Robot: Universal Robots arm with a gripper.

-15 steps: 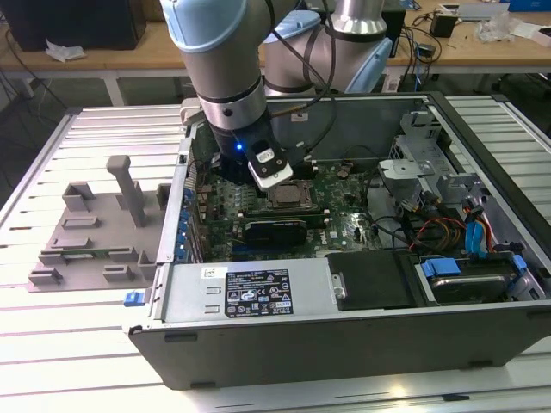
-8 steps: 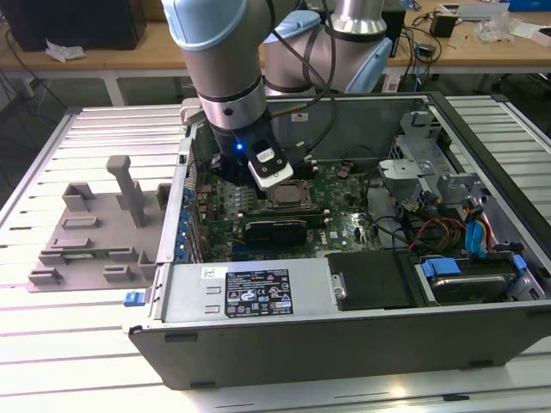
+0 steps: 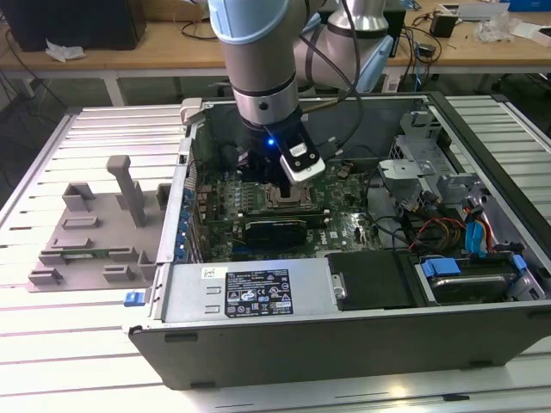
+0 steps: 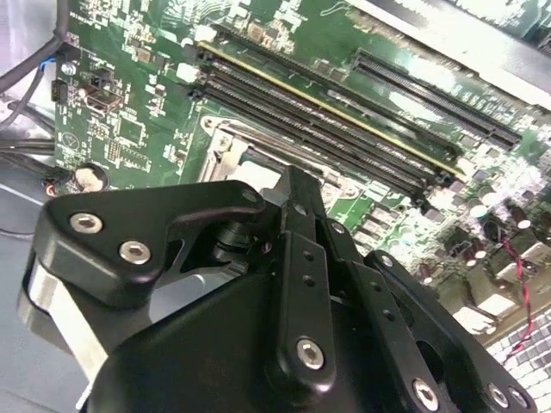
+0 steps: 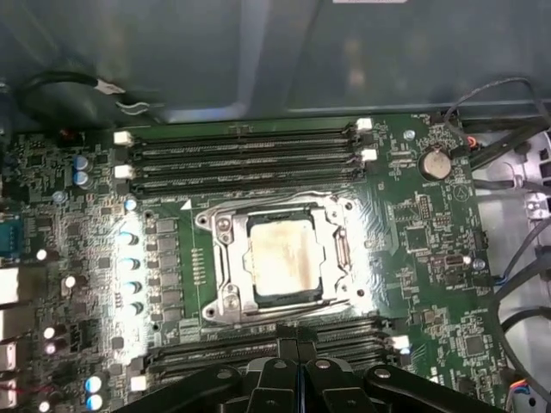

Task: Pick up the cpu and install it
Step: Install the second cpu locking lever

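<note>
Open computer case (image 3: pixel 344 335), motherboard (image 5: pixel 413 224): cpu (image 5: pixel 284 262) seated in socket frame (image 5: pixel 225 284); gripper (image 5: pixel 297 357) above, closed, empty; install step apparently done.

Cpu (image 5: pixel 287 267) lying flat, shiny silver-grey square top facing up, sitting inside the socket frame (image 5: pixel 225 258), memory slots (image 5: pixel 241 159) flanking at twelve and six o'clock

We see a ribbed metal bench (image 3: pixel 103 344) near us and a wooden desk (image 3: pixel 155 47), strewn with cables, far behind.
</note>
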